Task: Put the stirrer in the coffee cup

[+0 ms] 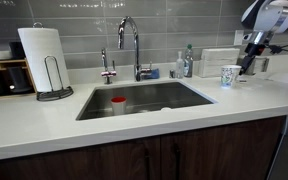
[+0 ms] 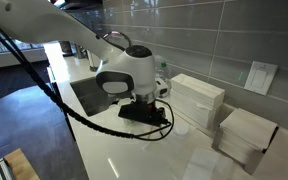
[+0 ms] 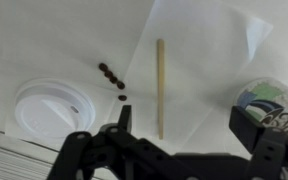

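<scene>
White kitchen counter (image 1: 44, 125) ran along a grey tiled wall, with a steel sink (image 1: 92, 105) set in the middle, and the work stood at the far end past that sink.

In the wrist view the wooden stirrer (image 3: 160, 85) lay flat on a thin sheet of paper (image 3: 199, 50) spread over the counter. Its long axis ran straight away from the camera, so it crossed the line along which the jaws would close. Its near end came in between the two fingers (image 3: 124, 118), closer to the one on the lid's side than to the one by the cup.

The gripper (image 3: 184, 112) hung over it spread wide and holding nothing. I could not tell from these views how high it hung above the stick.

On one side of the stirrer, near but apart from it, sat a short trail of dark bits (image 3: 111, 76), possibly coffee beans. Beyond them lay a white plastic lid (image 3: 46, 108).

On the other side stood the coffee cup (image 3: 271, 103), upright and close by the outer finger. In an exterior view the same coffee cup (image 1: 229, 76) stood just beside the gripper (image 1: 247, 66).

To my eye the jaws wanted a small sideways shift toward the lid to centre on the stick before coming down.
</scene>
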You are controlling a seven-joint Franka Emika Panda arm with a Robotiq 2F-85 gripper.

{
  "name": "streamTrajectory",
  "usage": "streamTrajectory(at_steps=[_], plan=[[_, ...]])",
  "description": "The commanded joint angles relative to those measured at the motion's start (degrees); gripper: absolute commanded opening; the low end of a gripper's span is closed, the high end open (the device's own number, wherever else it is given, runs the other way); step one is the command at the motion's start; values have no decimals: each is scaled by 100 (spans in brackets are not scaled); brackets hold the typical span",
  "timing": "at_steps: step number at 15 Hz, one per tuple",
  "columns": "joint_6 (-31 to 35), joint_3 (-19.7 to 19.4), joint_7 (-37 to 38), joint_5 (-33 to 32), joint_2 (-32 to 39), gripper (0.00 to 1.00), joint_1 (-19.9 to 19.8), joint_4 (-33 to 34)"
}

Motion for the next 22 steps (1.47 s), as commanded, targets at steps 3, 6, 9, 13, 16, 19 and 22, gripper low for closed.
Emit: streamTrajectory(at_steps=[3,6,9,13,16,19,22], plan=[[735,555,-678,1004,495,100,-387,170],[825,758,-852,1435,667,100,-504,317],[868,851,-1007,1660,802,100,-542,448],[869,859,-1059,1717,1008,79,-598,653],[857,878,-1053,1672,1105,58,-636,713],[872,927,-1097,1675,1135,56,-654,691],[871,956,-1118,1682,1100,46,-659,707]])
